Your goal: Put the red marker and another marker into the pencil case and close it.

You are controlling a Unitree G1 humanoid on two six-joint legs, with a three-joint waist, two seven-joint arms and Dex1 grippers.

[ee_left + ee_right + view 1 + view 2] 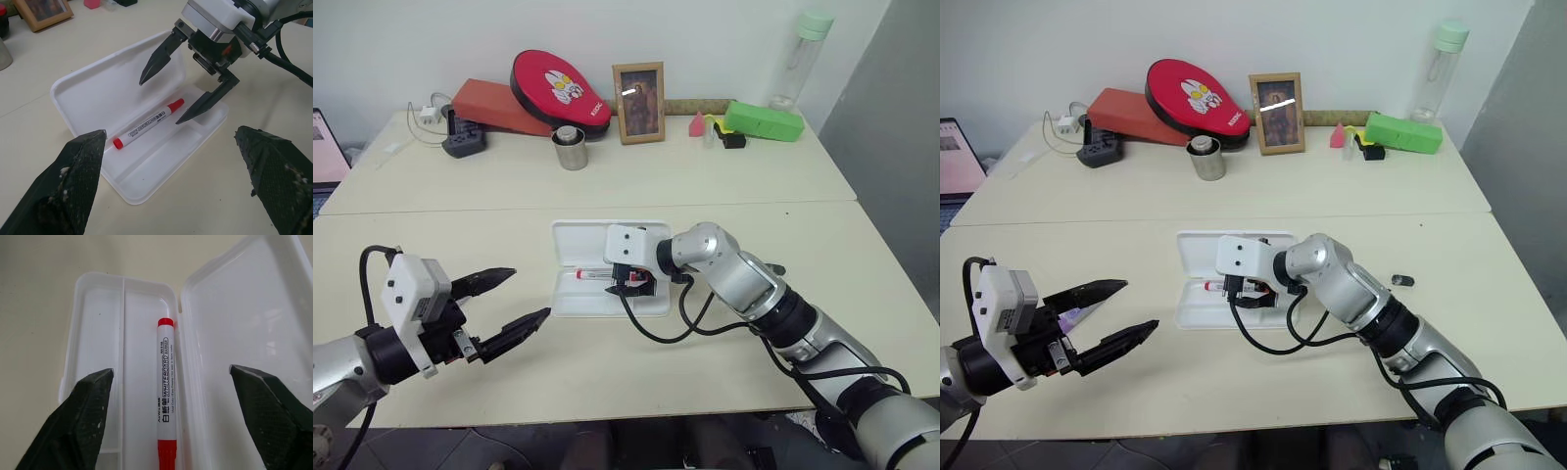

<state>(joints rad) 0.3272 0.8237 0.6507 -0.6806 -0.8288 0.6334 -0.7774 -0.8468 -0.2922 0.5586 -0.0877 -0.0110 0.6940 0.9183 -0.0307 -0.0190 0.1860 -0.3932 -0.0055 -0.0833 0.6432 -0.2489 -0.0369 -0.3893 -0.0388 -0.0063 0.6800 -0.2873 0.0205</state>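
Observation:
The white pencil case (570,238) lies open in the middle of the table, its lid flat on the far side. In its tray lies the red marker (149,124), a slim white barrel with a red cap and red end. My right gripper (160,101) hangs open just above that marker, one finger on each side, touching nothing. Off to the left, near the table's front edge, my left gripper (530,292) stands open and empty, pointing towards the case. A lilac bit (1077,316) peeks out on the table behind its fingers, perhaps the other marker, mostly hidden.
Along the back stand a steel cup (571,149), a photo frame (638,103), a red pad (558,90), a green box (764,120) and a bottle (800,59). A small dark object (773,269) lies right of the case, beside my right arm.

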